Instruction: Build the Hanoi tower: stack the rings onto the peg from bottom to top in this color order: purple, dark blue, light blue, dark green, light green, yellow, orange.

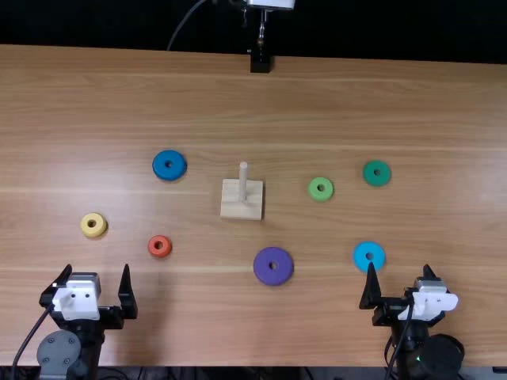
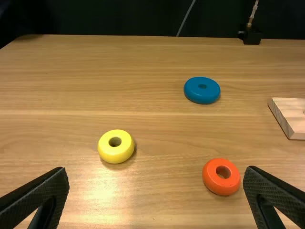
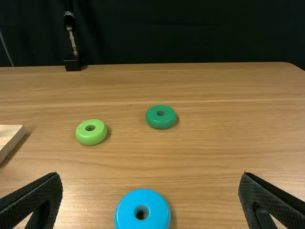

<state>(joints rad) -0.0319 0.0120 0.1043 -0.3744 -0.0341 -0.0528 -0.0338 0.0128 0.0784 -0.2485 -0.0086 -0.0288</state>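
The bare peg (image 1: 243, 182) rises from its square wooden base (image 1: 242, 207) mid-table. Seven rings lie flat and apart: purple (image 1: 273, 266), dark blue (image 1: 169, 165), light blue (image 1: 369, 256), dark green (image 1: 377, 172), light green (image 1: 321, 189), yellow (image 1: 93, 225) and orange (image 1: 159, 246). My left gripper (image 1: 97, 281) stands open at the near left, near yellow and orange; in the left wrist view, the left gripper (image 2: 157, 179) holds nothing. Open too, my right gripper (image 1: 398, 279) is beside the light blue ring; in the right wrist view, the right gripper (image 3: 150, 181) has light blue (image 3: 142, 210) between its spread fingers' directions.
A small black stand (image 1: 260, 62) with a metal stem and a cable is at the table's far edge. The wooden table (image 1: 380, 103) extends around the rings, with a dark curtain behind it.
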